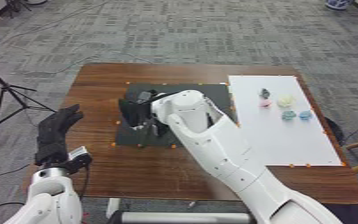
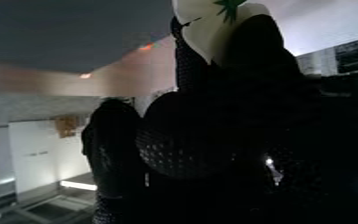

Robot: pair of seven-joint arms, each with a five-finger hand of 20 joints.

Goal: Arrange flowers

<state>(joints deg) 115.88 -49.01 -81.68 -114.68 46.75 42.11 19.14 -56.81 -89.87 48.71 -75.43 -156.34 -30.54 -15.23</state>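
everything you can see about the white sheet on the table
The white sheet lies flat on the right side of the brown wooden table. It looks thin and smooth, four-cornered with straight edges, and small orange marks sit along its near edge. On its far half rest a dark piece, a pink piece, a yellow piece, a green piece and a blue piece. Neither hand touches it.

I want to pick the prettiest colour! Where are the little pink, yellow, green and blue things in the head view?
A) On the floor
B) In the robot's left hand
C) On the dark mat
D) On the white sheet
D: the little coloured things lie close together on the white sheet, on the right side of the table.
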